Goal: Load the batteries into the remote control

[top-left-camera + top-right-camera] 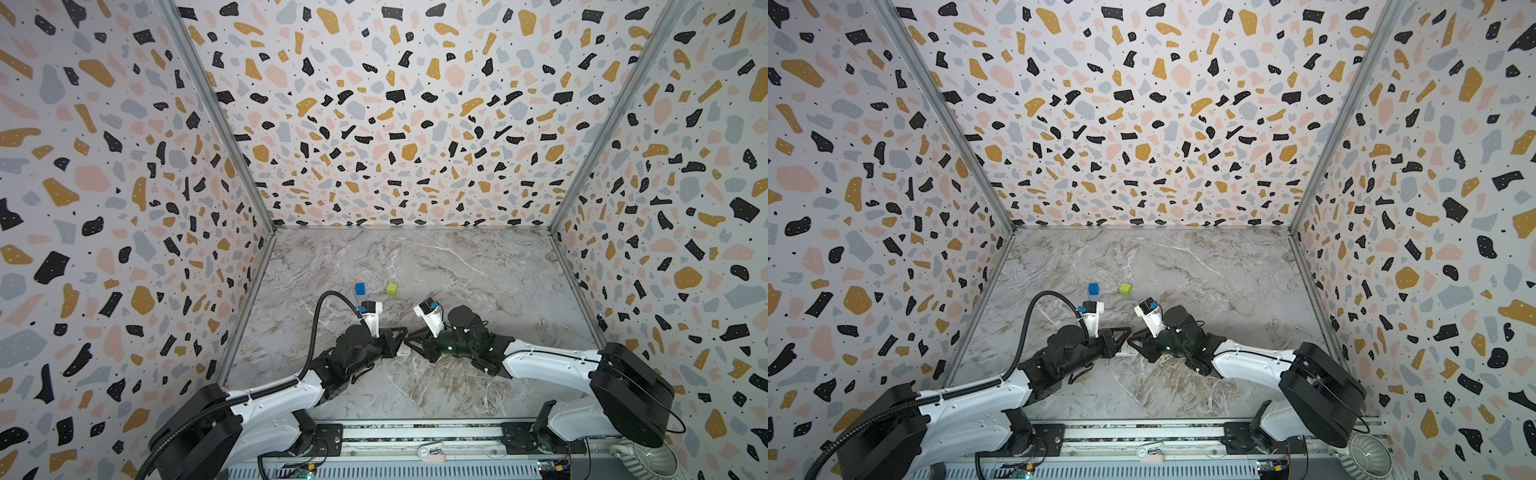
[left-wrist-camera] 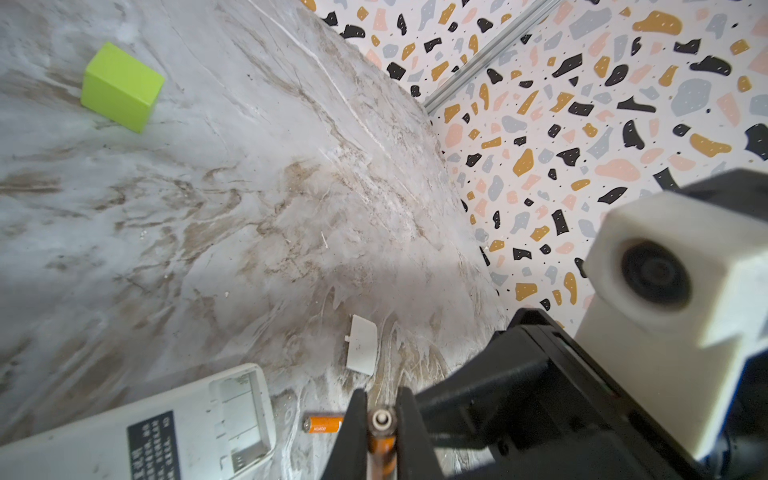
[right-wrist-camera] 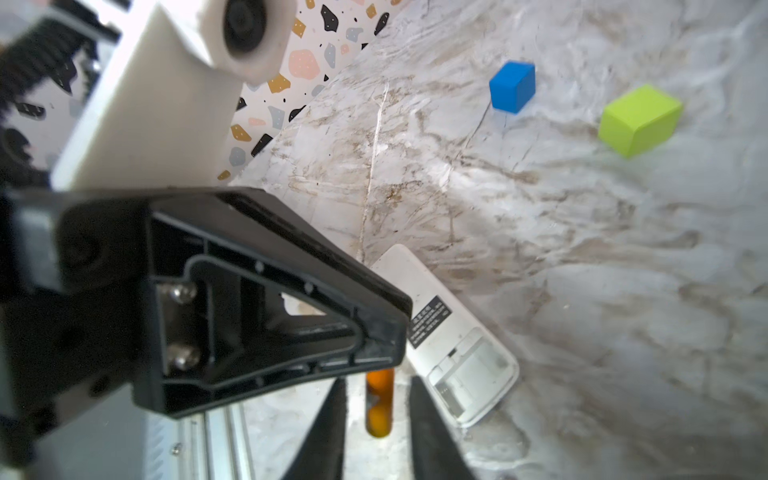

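The job is judged to be at an early stage, since neither cell is in the remote. In the left wrist view the remote control [image 2: 166, 428] lies on the bench [image 2: 208, 216] with its plain back up. Its battery bay [image 2: 239, 411] is open and empty. The small white cover [image 2: 361, 345] lies apart on the bench, so the opening step looks done. The left hand [image 2: 381, 411] is clamped narrow on the held battery [image 2: 382, 419], whose pale tip shows between the two fingers [image 2: 353, 440]. In the right wrist view that orange cell juts out of the left hand into the gap of the right hand [image 3: 379, 384]. The right hand's jaws stand apart with bench showing on either side of the cell, so it grips nothing. This reads as a handover in which the left hand alone carries the cell. The loose battery [image 2: 322, 424] lies flat on the bench just beside the remote's open end, touched by neither hand. In both top views the two hands meet nose to nose near the front middle of the bench and hide the remote and cells almost fully. The blue cube [image 3: 512, 86] and green cube [image 3: 640, 120] sit farther back, well apart from the work. Still to do is seating the held battery the right way round, fetching and seating the loose one, and probably refitting the cover.
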Robot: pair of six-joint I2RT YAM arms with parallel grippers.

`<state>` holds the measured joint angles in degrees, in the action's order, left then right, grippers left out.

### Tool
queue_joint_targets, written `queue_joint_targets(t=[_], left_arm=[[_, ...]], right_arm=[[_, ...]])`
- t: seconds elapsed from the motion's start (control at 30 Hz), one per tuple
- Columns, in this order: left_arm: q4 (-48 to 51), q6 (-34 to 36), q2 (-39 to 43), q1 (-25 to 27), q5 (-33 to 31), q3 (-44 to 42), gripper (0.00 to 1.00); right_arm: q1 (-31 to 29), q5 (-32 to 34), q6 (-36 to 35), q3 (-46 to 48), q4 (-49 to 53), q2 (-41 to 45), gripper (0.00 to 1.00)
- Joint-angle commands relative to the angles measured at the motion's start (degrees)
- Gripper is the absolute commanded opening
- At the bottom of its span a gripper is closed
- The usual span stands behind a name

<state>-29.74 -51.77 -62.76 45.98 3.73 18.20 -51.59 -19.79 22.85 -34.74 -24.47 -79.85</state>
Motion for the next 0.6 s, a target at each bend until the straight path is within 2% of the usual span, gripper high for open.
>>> queue_joint_targets(t=[0.0,0.13,0.3,0.57], left_arm=[[4.5,0.7,-0.1,0.2,-2.5,3.3,0.0],[10.2,4.5,-0.6,0.0,-5.3,6.1,0.0],[18.4,9.1,-5.4,0.1,-8.5,11.8,0.0],[21.3,11.3,-13.1,0.2,-9.6,16.6,0.0]], right_arm=[[0.1,0.8,-1.1,0.3,1.1,1.8,0.49],[0.7,1.5,-1.6,1.3,2.4,3.0,0.62],[4.0,1.9,-1.4,3.0,4.5,4.0,0.59],[7.0,2.5,-4.9,0.9,8.4,-2.0,0.54]])
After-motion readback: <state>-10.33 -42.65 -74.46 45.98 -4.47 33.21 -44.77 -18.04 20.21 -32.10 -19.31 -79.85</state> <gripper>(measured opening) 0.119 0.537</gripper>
